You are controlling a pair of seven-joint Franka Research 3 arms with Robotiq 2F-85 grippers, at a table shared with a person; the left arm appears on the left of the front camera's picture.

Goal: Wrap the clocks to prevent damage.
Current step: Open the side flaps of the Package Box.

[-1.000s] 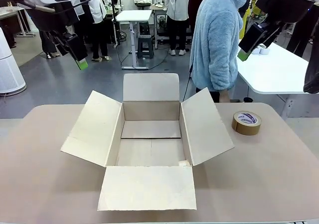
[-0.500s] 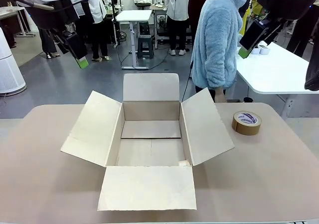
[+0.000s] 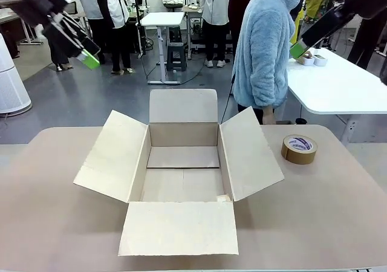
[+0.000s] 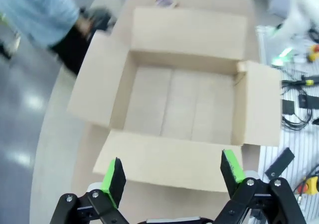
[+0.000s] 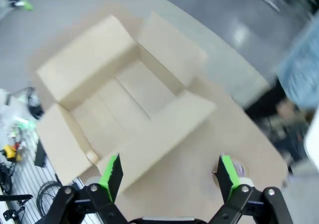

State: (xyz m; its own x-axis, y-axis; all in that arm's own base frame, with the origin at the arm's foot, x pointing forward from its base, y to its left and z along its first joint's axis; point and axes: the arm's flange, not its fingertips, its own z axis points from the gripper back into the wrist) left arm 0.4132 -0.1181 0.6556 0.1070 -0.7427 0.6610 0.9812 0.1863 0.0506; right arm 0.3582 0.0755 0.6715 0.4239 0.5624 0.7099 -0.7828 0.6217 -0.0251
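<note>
While both jaws hang high and spread, box (image 3: 115,157) flaps splay wide, tape roll (image 3: 299,149) near right flap.

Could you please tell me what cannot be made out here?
- Front view: print on the brown tape roll's white label, too small.
- Front view: pale scrap in the open brown cardboard box's near corner, too small to identify.
- Right wrist view: tape roll, half behind the right end effector's finger, blurred.

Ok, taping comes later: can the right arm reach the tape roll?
Likely yes: the tape roll lies alone on bare table beside the box; the open right gripper hangs high above, nothing between.
</note>
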